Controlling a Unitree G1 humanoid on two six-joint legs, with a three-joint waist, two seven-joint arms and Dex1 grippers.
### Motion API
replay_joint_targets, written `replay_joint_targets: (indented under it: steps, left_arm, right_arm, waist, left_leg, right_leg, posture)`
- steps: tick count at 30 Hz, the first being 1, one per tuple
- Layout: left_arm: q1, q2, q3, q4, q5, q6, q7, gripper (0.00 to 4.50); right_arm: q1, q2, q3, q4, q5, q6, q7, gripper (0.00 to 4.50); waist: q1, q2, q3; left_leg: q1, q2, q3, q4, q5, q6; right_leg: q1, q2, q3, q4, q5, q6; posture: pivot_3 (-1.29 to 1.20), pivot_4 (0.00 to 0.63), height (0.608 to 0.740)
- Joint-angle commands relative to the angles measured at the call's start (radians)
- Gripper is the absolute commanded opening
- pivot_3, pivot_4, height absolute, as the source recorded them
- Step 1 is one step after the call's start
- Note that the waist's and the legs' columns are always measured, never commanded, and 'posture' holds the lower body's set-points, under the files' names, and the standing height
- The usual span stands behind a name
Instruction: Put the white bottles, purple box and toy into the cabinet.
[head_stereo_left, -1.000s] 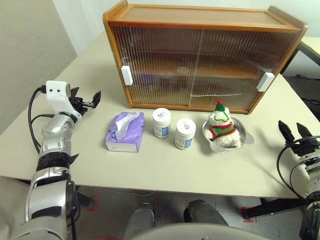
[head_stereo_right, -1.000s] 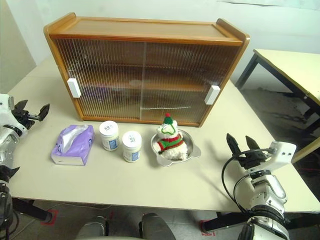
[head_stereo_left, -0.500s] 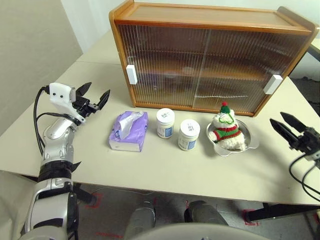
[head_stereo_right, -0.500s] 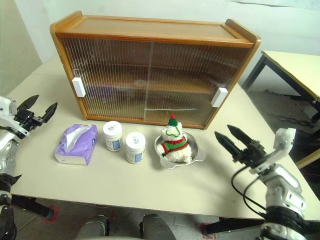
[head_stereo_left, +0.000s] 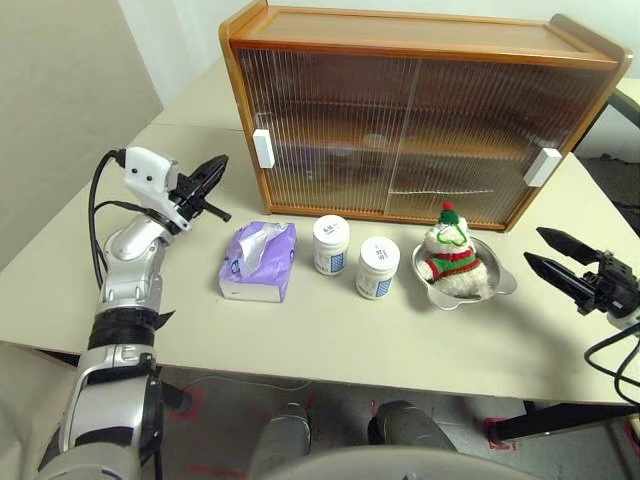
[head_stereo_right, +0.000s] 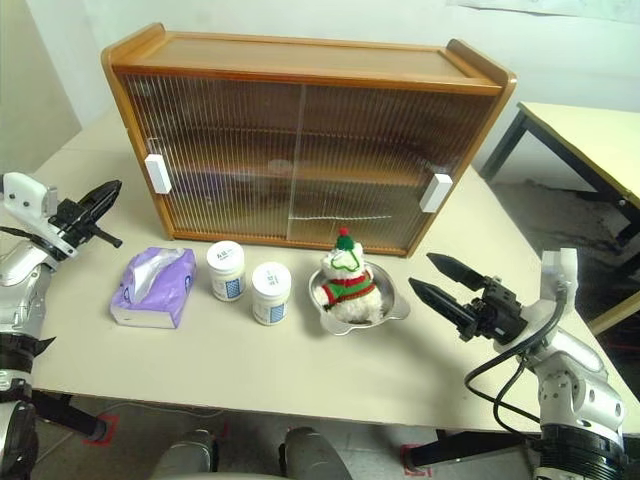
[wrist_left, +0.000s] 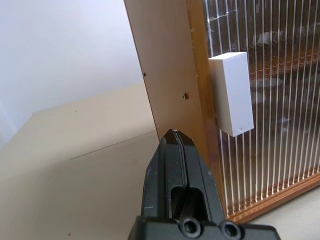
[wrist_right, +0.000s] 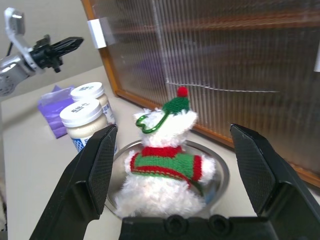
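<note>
Left gripper (head_stereo_left: 214, 172), fingers pressed together and holding nothing, hovers above the table (head_stereo_left: 330, 335) near the cabinet's (head_stereo_left: 420, 110) left edge, pointing toward its white left handle (head_stereo_left: 263, 148). Right gripper (head_stereo_right: 440, 282), fingers spread wide and empty, hovers at the table's right side, aimed at the toy (head_stereo_left: 448, 262). Both ribbed sliding doors are closed. In front of the cabinet, from left to right, stand the purple box (head_stereo_left: 259, 262) with tissue poking from its top, two white bottles (head_stereo_left: 331, 245) (head_stereo_left: 378, 268) just beside each other, and the toy sitting in a shiny steel dish (head_stereo_left: 497, 285). All four items rest on the table, outside the cabinet.
</note>
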Motion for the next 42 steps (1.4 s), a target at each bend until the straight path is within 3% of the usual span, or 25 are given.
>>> replay_joint_targets:
  steps: [1, 8, 17, 29, 42]
  left_arm:
    - [-0.042, 0.007, -0.02, 0.037, 0.024, -0.013, -0.004, 0.02]
    - [-0.111, -0.006, -0.061, 0.101, 0.028, -0.052, -0.069, 0.02]
    - [-0.095, -0.006, -0.087, 0.07, 0.022, -0.08, -0.128, 0.02]
    - [-0.164, -0.042, -0.11, 0.146, 0.065, -0.078, -0.076, 0.02]
    - [-0.16, -0.013, -0.108, 0.134, 0.074, -0.058, -0.049, 0.02]
  right_arm:
    - [-0.01, 0.009, 0.014, 0.025, -0.005, -0.013, 0.008, 4.5]
    - [-0.028, 0.018, 0.023, 0.058, -0.007, -0.038, 0.029, 4.5]
    - [-0.078, 0.018, 0.055, 0.122, -0.03, -0.073, 0.064, 4.5]
    - [-0.127, 0.016, 0.072, 0.166, -0.051, -0.086, 0.084, 4.5]
    - [-0.114, 0.036, 0.078, 0.152, -0.056, -0.094, 0.077, 4.5]
  waist:
    - [0.001, 0.0, 0.0]
    - [0.004, 0.001, -0.001]
    - [0.004, 0.001, -0.001]
    - [0.014, 0.002, -0.002]
    - [0.014, 0.002, -0.002]
  left_leg:
    - [-0.001, 0.0, 0.0, 0.0, 0.0, 0.0]
    - [-0.003, 0.0, 0.0, 0.001, -0.001, 0.002]
    - [-0.004, 0.0, 0.0, 0.002, -0.001, 0.002]
    - [-0.004, 0.0, 0.0, 0.006, 0.0, 0.003]
    - [-0.004, 0.0, 0.0, 0.008, 0.0, 0.003]
  right_leg:
    - [0.0, 0.0, 0.0, 0.0, 0.0, 0.0]
    - [-0.001, 0.0, 0.0, -0.001, 0.001, -0.001]
    - [-0.001, 0.001, 0.0, -0.001, 0.0, 0.004]
    - [0.001, 0.001, 0.0, -0.001, 0.003, 0.004]
    - [0.001, 0.001, 0.0, -0.001, 0.004, 0.004]
  posture:
    - [-0.19, 0.015, 0.74]
    - [-0.19, 0.005, 0.74]
    - [-0.18, 0.0, 0.74]
    - [-0.17, 0.0, 0.74]
    - [-0.17, 0.0, 0.74]
